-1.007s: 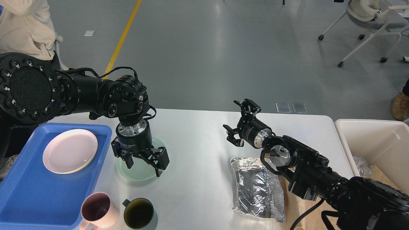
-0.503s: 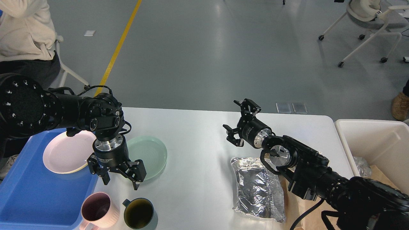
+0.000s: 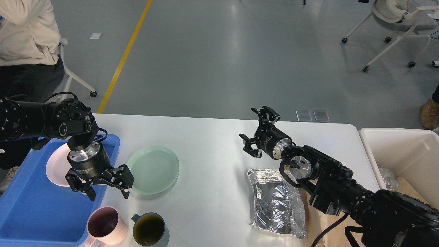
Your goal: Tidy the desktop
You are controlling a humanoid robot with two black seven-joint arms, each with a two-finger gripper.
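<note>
the left pincer (image 3: 107, 193) hung with its two fingers spread apart and nothing between them, over the right edge of the blue tray (image 3: 31, 212), just left of the green plate (image 3: 154, 169). the right pincer (image 3: 258, 132) stood raised above the middle of the desk (image 3: 209, 144), its fingers also spread wide and holding nothing.

outward from the left pincer there were two plates: the green one lying flat on the bare desk, and one pink plate (image 3: 56, 164) in the tray, partly hidden by the left wrist. nearer the front edge stood two mugs, upright and side by side: one pink mug (image 3: 103, 226) overlapping the tray's right edge in this view, and one dark green mug (image 3: 149, 229) on the desk just to its right.

below the right pincer lay one crumpled silver foil bag (image 3: 276, 202) on the desk, its top right corner covered by the right arm. the white desk stretched across the middle of the view, from the tray on the left to one cream bin (image 3: 401, 147) standing just beyond its right end.
</note>
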